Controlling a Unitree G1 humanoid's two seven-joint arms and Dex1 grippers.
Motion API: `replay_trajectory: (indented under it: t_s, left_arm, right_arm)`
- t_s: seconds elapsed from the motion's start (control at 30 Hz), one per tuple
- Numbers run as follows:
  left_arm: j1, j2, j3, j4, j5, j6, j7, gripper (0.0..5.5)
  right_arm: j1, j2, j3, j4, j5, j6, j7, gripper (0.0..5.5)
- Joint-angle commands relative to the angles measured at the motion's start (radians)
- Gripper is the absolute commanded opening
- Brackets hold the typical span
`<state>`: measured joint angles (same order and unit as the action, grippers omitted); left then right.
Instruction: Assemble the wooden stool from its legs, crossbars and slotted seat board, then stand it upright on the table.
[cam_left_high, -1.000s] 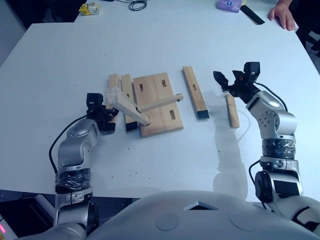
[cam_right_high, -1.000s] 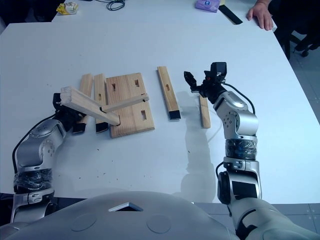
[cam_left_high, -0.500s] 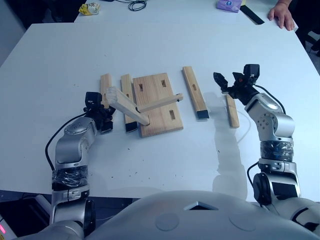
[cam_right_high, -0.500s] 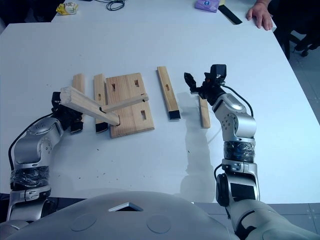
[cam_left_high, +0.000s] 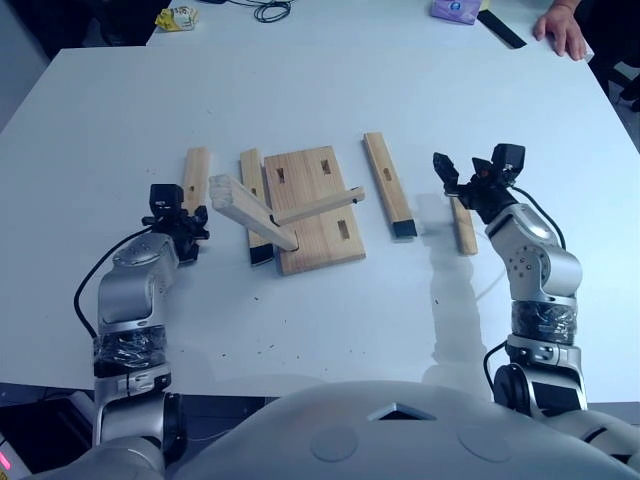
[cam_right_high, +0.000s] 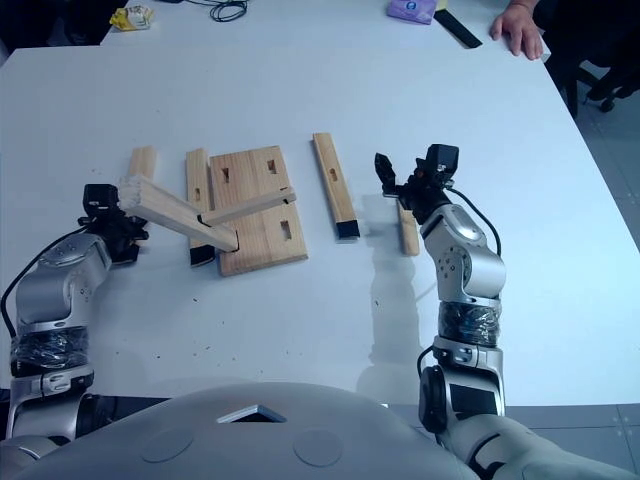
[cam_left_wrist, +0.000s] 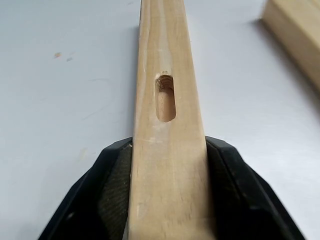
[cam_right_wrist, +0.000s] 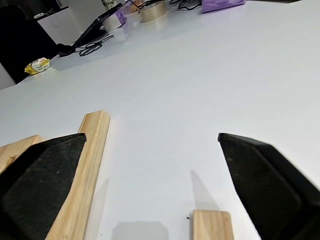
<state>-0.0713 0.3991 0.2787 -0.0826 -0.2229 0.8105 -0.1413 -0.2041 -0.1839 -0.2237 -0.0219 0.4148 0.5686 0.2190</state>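
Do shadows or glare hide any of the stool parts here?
Left eye view: the right arm throws a soft grey shadow, mostly onto bare table. Right wrist view: a pointed shadow lies beside the end of the short crossbar, with no glare on the wood. Left wrist view: the leg between the fingers is evenly lit, and only its slot is dark inside.

White table (cam_left_high: 350, 100), slotted seat board (cam_left_high: 305, 180) mid, long leg (cam_left_high: 386, 190) + short crossbar (cam_left_high: 464, 228) on rt
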Motion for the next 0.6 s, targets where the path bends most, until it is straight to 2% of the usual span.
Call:
replay_trajectory:
  t_s: [0.03,0.23,0.43,0.6]
  left_arm:
    - [-0.062,-0.058,0.072,0.009,-0.065,0.006,0.016,2.05]
    - [-0.241,-0.04,0.211,-0.045,-0.252,-0.075,-0.066,2.05]
    - [-0.34,0.018,0.226,-0.16,-0.488,-0.067,-0.267,2.04]
    - [-0.369,0.085,0.247,-0.266,-0.651,-0.085,-0.398,2.04]
  right_arm:
    - [-0.031,-0.004,-0.025,0.007,0.009,-0.01,-0.011,4.88]
    - [-0.083,-0.029,-0.059,0.024,0.057,-0.013,0.046,4.88]
    - [-0.166,-0.12,-0.049,-0.04,0.22,0.057,0.288,4.88]
    - [-0.336,-0.183,-0.04,-0.003,0.315,0.162,0.374,4.88]
